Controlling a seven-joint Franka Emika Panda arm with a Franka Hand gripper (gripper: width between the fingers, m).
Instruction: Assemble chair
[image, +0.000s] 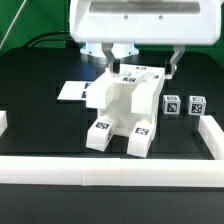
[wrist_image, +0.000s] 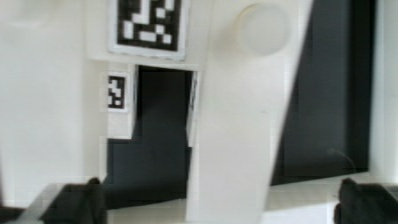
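I hold the tool (image: 143, 66) over the chunky white plastic tagged chair body (image: 120, 112), which stands mid black tabletop (image: 40, 120). Jaws are wide apart and hover above it, gripping nothing, so closing would probably clamp only air. Two small white tagged cubes (image: 172, 103) sit just beside, likely next.

**What I can't make out**

The arm's white housing (image: 140, 25) runs off the exterior view's top edge. The chair (image: 120, 108) hides part of the marker board (image: 70, 91). In the wrist view the chair is blurred and overflows every edge but the right. Of the gripper (wrist_image: 228, 203) I see only dark fingertips (wrist_image: 80, 200), cropped.
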